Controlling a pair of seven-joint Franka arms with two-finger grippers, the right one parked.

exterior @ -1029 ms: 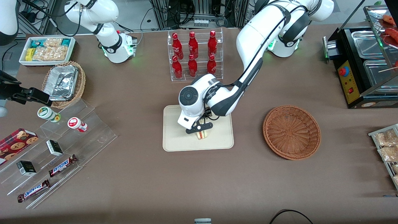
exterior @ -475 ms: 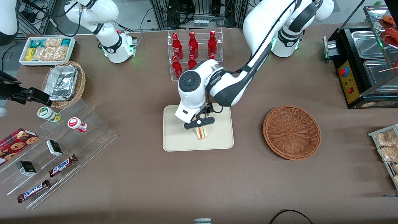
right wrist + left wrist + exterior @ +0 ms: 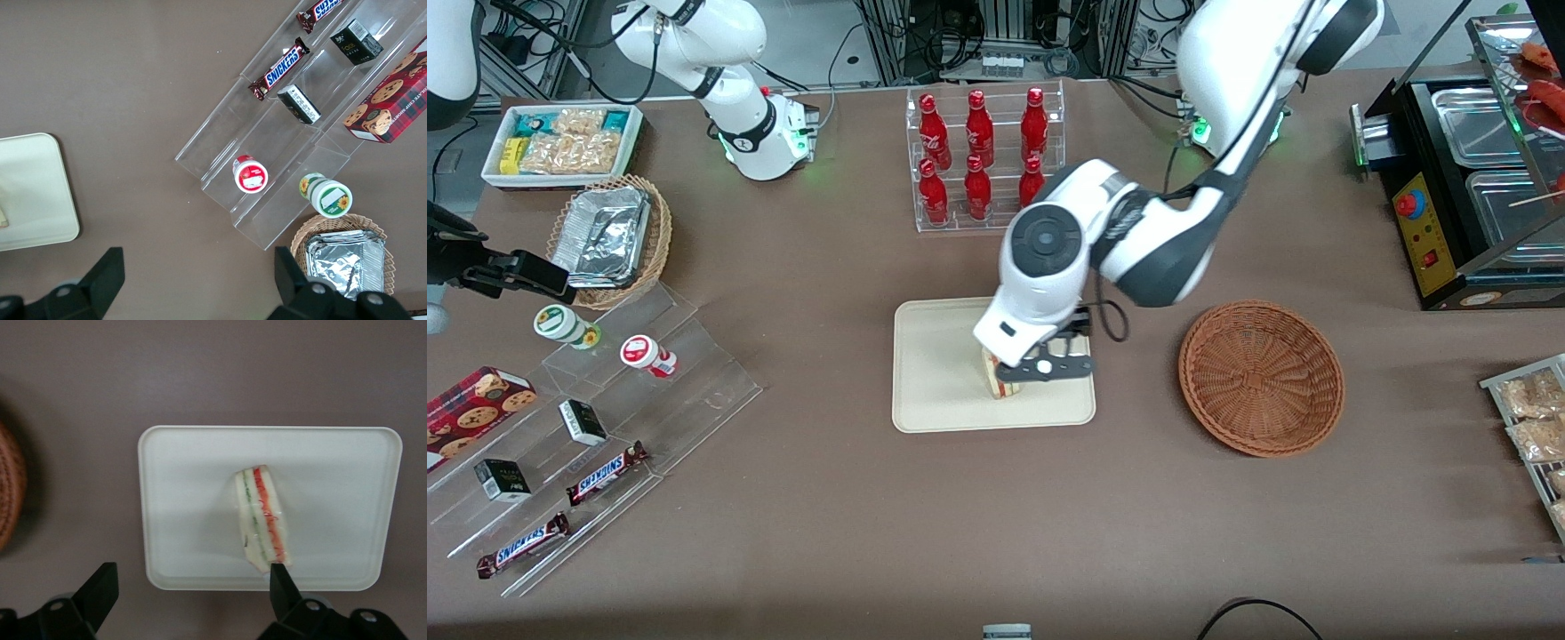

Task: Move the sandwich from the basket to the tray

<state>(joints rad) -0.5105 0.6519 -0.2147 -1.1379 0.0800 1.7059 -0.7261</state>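
The sandwich (image 3: 994, 377), a pale wedge with red and green filling, lies on the cream tray (image 3: 934, 391); it also shows in the left wrist view (image 3: 261, 520) on the tray (image 3: 187, 500). The reddish-brown wicker basket (image 3: 1261, 378) stands empty beside the tray, toward the working arm's end; its rim shows in the wrist view (image 3: 10, 490). My left gripper (image 3: 1047, 366) hangs high above the tray, open and empty (image 3: 193, 587), clear of the sandwich.
An acrylic rack of red bottles (image 3: 983, 160) stands farther from the front camera than the tray. Stepped acrylic shelves with snacks (image 3: 605, 418) and a tan basket of foil containers (image 3: 609, 238) lie toward the parked arm's end. A black food warmer (image 3: 1467, 178) stands toward the working arm's end.
The gripper has let go of the sandwich, risen, and moved sideways toward the basket. The sandwich stays lying on the tray.
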